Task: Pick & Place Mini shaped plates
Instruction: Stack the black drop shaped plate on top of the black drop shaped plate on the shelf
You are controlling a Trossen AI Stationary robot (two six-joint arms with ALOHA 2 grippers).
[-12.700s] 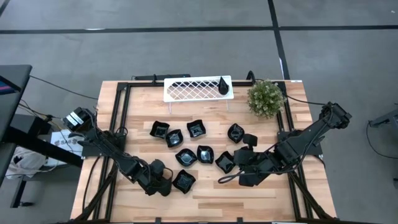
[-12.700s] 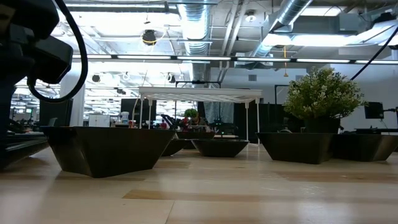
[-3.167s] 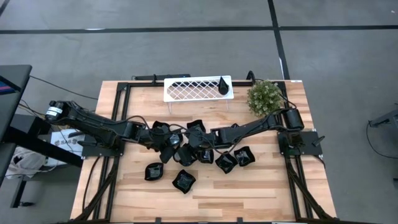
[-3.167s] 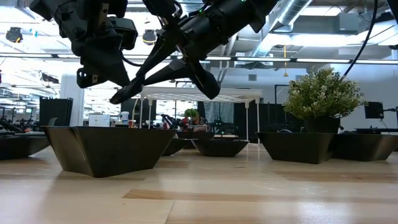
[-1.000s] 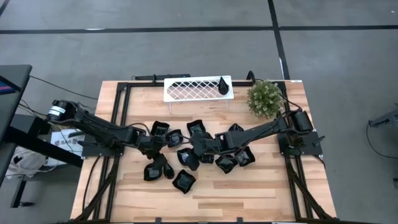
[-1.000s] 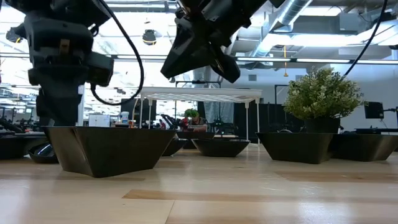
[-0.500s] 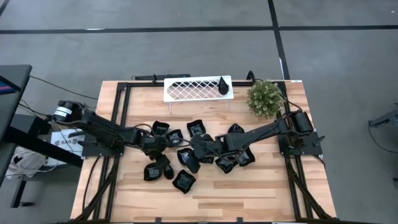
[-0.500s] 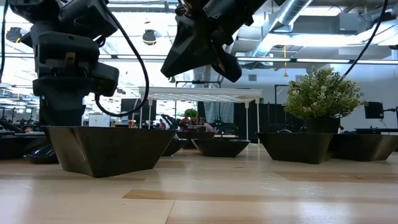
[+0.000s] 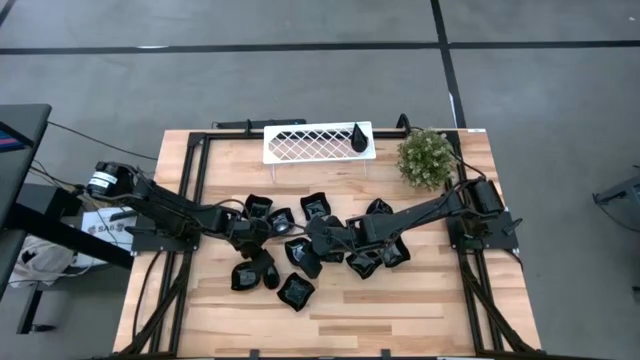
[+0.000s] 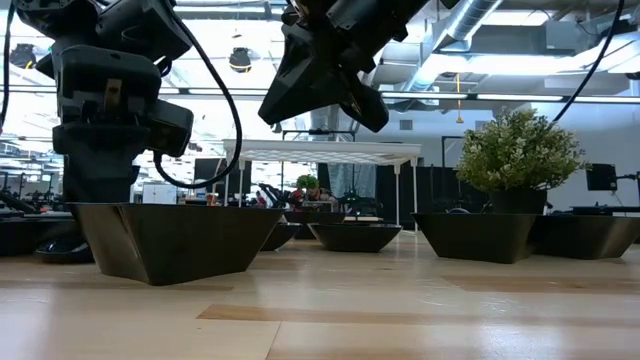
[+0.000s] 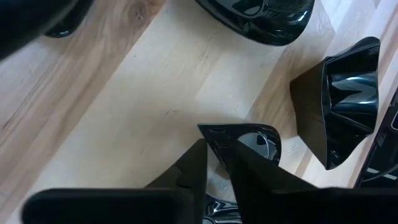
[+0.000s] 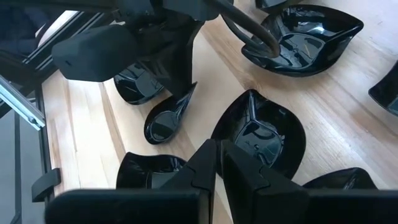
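My left tool (image 11: 217, 149): down at the table's (image 9: 400, 310) left-centre, its two tips closing around the rim of the teardrop plate (image 11: 252, 142).
Teardrop plate: low at the wood, just beside a squarish plate (image 9: 243, 277) on its left. I cannot tell whether it is off the surface.
My right tool (image 12: 217, 152): reaching from the right side to the middle of the table, tips drawn together on nothing above the ridged plate (image 12: 261, 134).
Ridged plate: on the table below my right tool. From table height, the tool shows as a dark wedge (image 10: 320, 75) well above the wood.
Between my tools: the two plates are near each other, not touching.
Loose plates: one squarish plate (image 9: 296, 290) nearest the front edge. Four more (image 9: 258, 207) (image 9: 315, 207) lie behind my tools. A small group (image 9: 392, 252) sits under my right arm.
Tray: a white lattice tray (image 9: 315, 142) at the far edge, with one teardrop plate (image 9: 359, 137) standing at its right end.
Plant: a green bushy plant (image 9: 427, 157) at the far right corner, just beside the tray.
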